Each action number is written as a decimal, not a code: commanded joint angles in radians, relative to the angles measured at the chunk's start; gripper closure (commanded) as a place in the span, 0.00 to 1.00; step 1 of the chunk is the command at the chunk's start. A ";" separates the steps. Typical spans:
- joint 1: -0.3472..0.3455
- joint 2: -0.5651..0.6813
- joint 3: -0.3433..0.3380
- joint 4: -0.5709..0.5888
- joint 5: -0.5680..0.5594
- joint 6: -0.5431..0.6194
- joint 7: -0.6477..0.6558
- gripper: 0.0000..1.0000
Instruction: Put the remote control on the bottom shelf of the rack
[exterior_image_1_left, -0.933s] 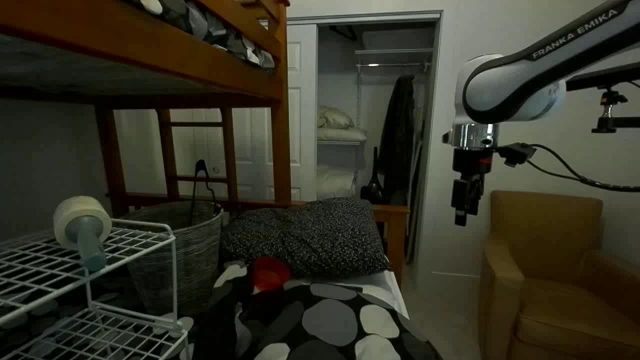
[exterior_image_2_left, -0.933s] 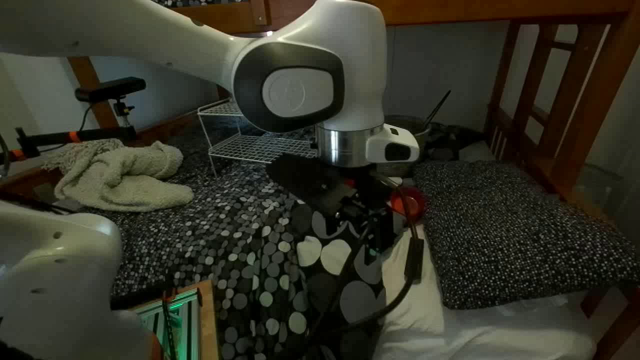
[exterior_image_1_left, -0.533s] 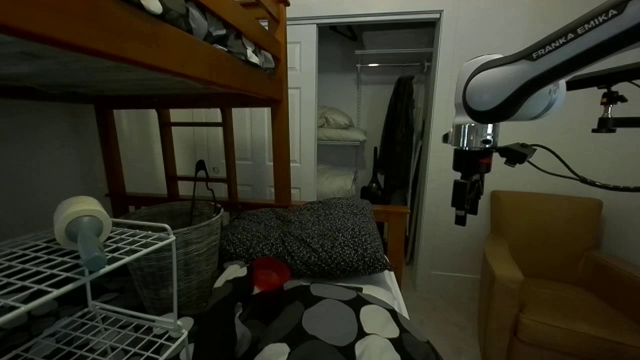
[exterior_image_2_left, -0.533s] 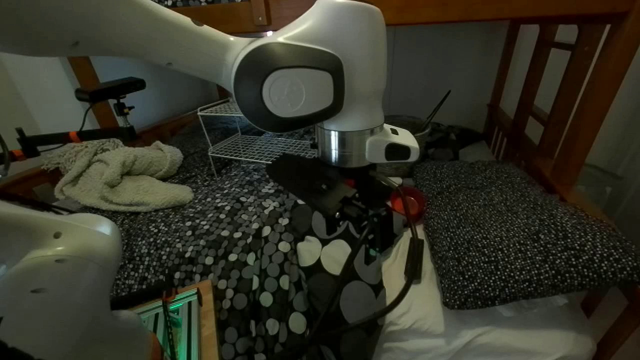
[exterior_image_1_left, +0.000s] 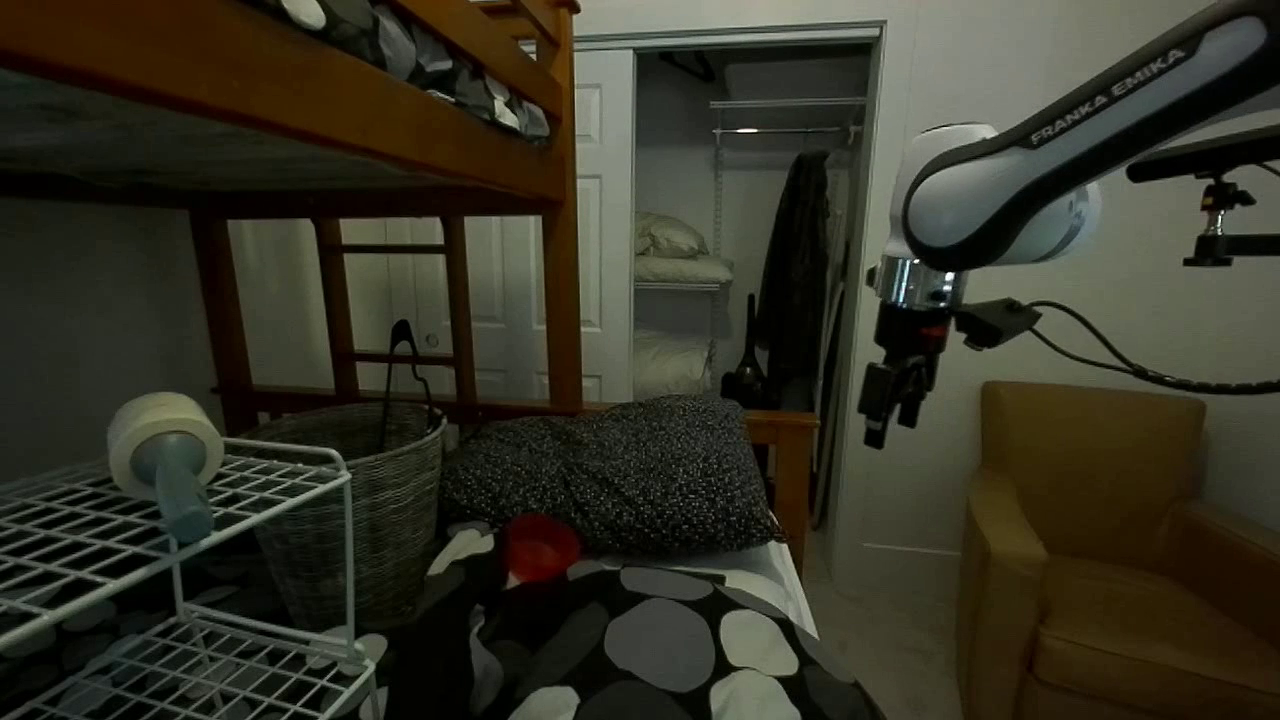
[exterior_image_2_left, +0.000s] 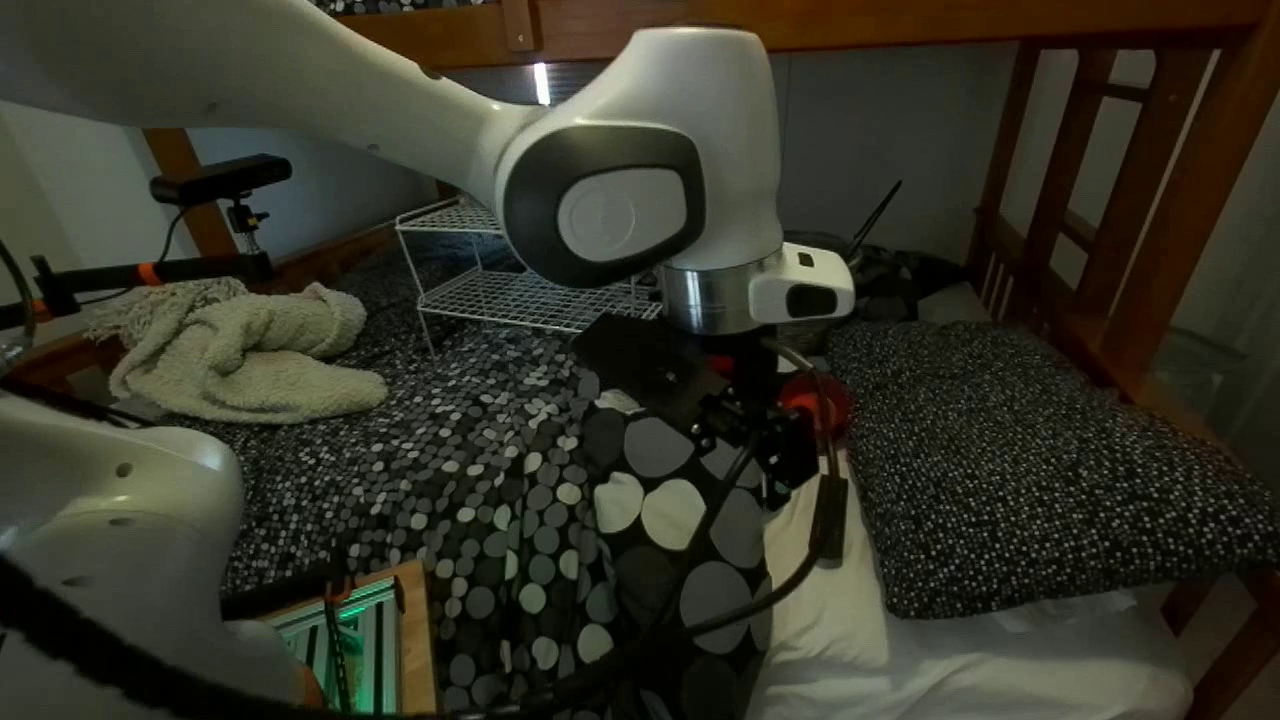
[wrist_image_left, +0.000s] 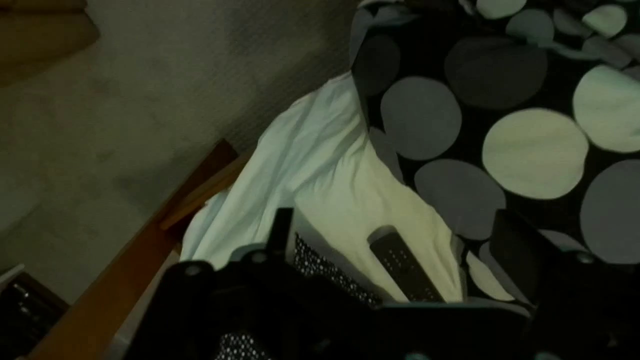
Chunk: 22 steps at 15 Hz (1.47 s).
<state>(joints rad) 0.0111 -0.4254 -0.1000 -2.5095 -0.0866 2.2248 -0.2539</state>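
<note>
The dark remote control (wrist_image_left: 402, 265) lies on the white sheet between the pillow and the spotted duvet. It also shows in an exterior view (exterior_image_2_left: 838, 520), partly crossed by the arm's cable. In the wrist view its lower end is hidden by the gripper body. My gripper (wrist_image_left: 393, 215) is open and empty, above the bed, with the remote between its fingers in that view but below them. The gripper also shows in both exterior views (exterior_image_1_left: 892, 425) (exterior_image_2_left: 775, 490). The white wire rack (exterior_image_1_left: 350, 560) stands on the bed, with its bottom shelf (exterior_image_1_left: 230, 670) bare where visible; it also shows partly behind the arm (exterior_image_2_left: 530, 298).
A lint roller (exterior_image_1_left: 165, 450) lies on the rack's top shelf. A wicker basket (exterior_image_1_left: 390, 520), a red bowl (exterior_image_1_left: 540, 547) and a dark pillow (exterior_image_1_left: 640, 470) are near the bed's end. A cream blanket (exterior_image_2_left: 240, 350) lies on the bed. The wooden upper bunk (exterior_image_1_left: 400, 120) overhangs.
The arm has moved: its elbow and gripper are shifted left in an exterior view and right in an exterior view, and the gripper is now tilted. The remote and rack have not moved.
</note>
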 joint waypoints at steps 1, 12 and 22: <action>0.032 0.249 0.046 0.097 0.004 0.170 0.003 0.00; 0.034 0.679 0.122 0.468 -0.232 0.131 -0.051 0.00; -0.099 0.885 0.203 0.559 0.100 0.226 -0.501 0.00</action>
<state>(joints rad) -0.0613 0.3768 0.0792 -1.9846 -0.0105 2.4007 -0.6917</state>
